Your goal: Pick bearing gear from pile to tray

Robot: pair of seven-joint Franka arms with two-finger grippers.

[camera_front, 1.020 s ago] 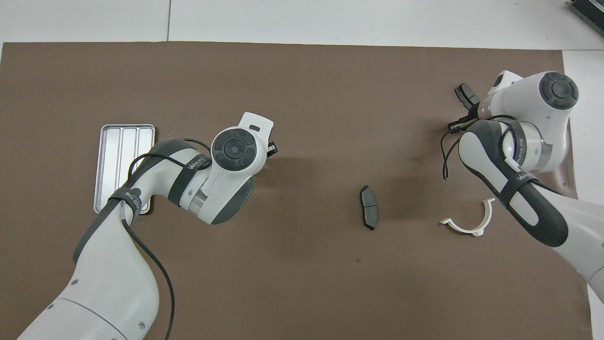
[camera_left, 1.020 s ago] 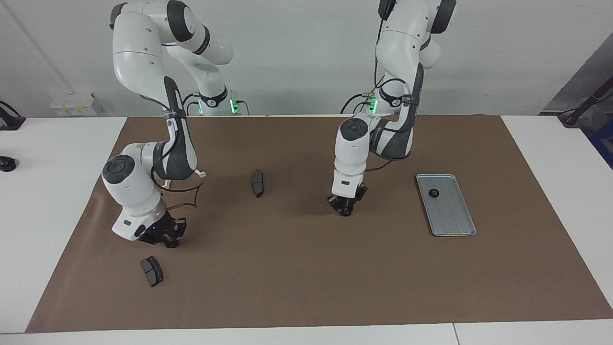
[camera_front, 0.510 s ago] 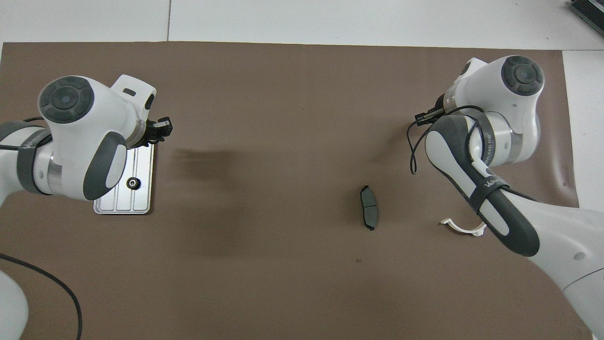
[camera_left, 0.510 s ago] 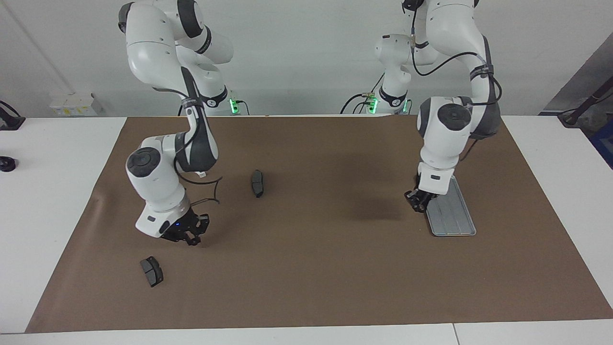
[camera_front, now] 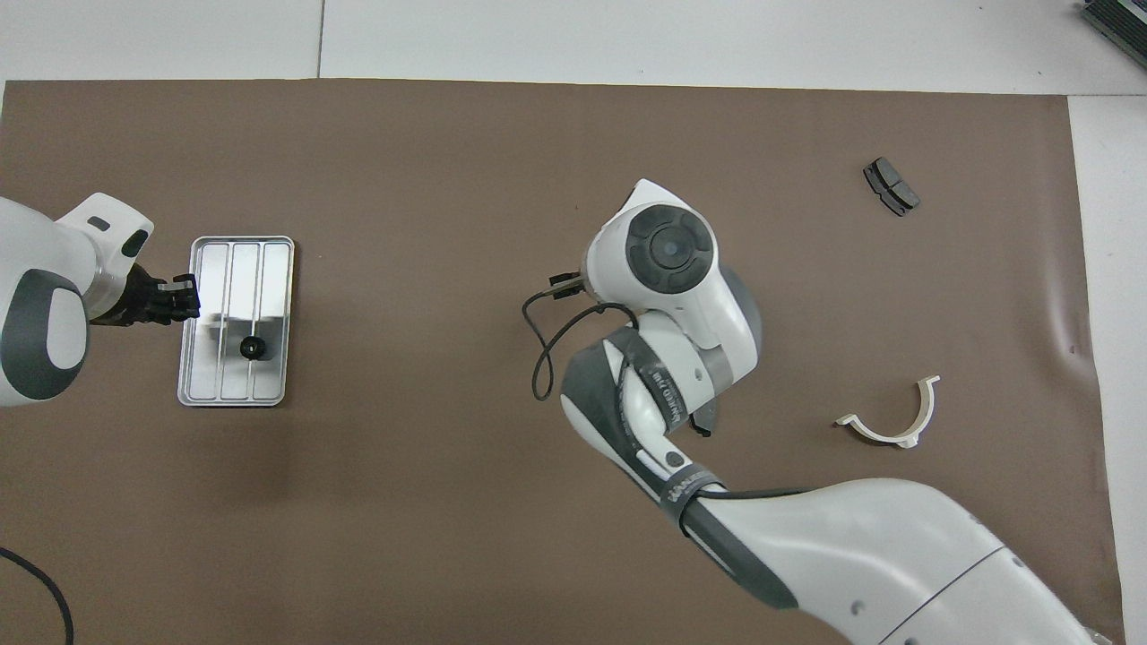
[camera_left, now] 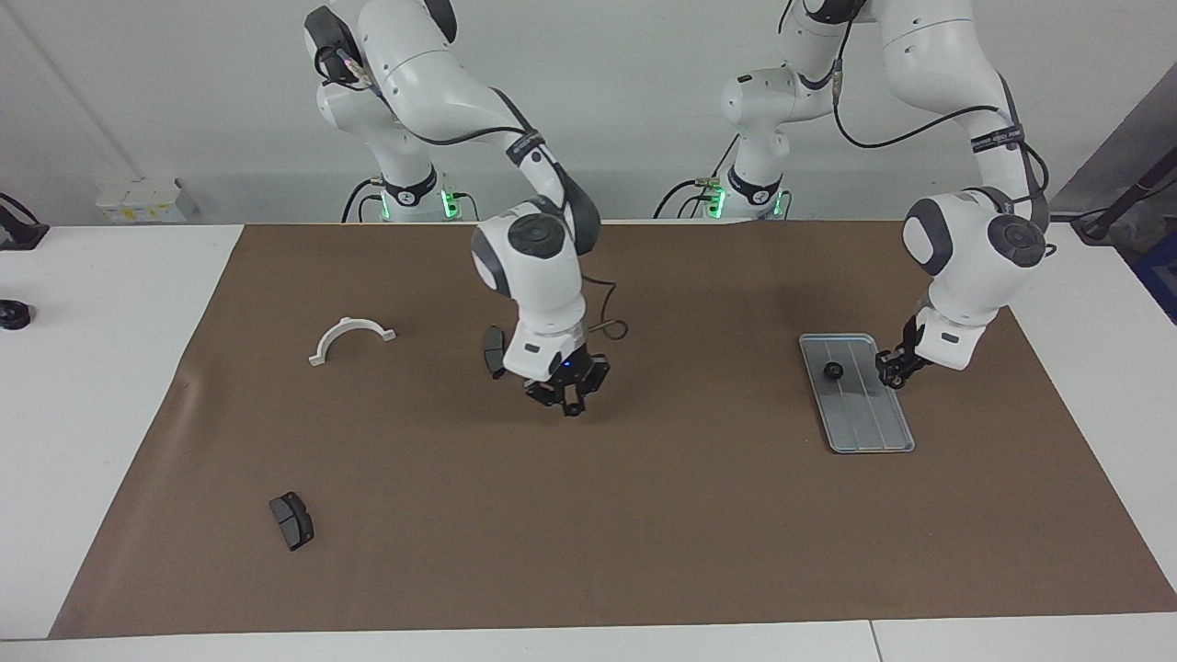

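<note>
the right hand (camera_left: 572, 407), partly open over bare tabletop, is hanging; that gear (camera_left: 833, 371) looks tiny, stiff, rim-grippable.

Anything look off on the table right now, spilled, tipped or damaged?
Nothing stands out. One gear lies in the tray, which sits flat on the mat. Two brake pads and the white bracket lie scattered apart but intact.
</note>
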